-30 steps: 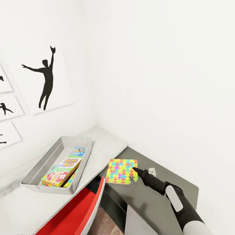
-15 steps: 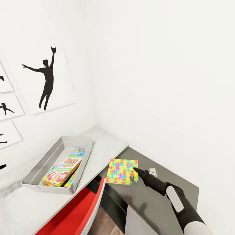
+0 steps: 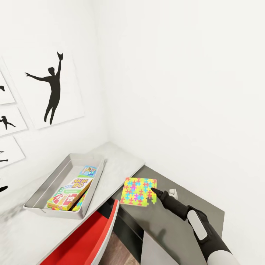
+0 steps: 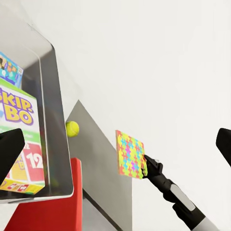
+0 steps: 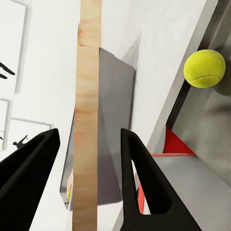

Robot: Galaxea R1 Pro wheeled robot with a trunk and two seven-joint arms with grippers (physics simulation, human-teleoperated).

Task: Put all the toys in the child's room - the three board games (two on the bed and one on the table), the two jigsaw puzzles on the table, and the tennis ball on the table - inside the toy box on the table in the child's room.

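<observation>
Your right gripper [image 3: 154, 194] pinches the lower right corner of a jigsaw puzzle [image 3: 138, 191], low and just right of centre in the head view. The right wrist view shows the puzzle edge-on as a thin tan strip between the two dark fingers [image 5: 29, 178]; they look well apart there, yet the square hangs clear of the surface, so I judge they grip it.

Over the last second the puzzle has crept slightly to the right and upward, and it stays above the dark grey lower section of the table [image 3: 191, 209]. That is barely any progress toward the toy box [image 3: 48, 184], which sits at lower left on the pale top.

The SKIP-BO board game [image 3: 70, 193] and the small blue board game [image 3: 87, 171] already lie in the toy box. The tennis ball [image 4: 72, 128] rests on the dark section near its edge, apart from the toy box, not yet stowed.

The left gripper [image 4: 115, 149] hovers with its fingers spread wide, holding nothing. A red chair [image 3: 84, 239] stands below the table edge.
</observation>
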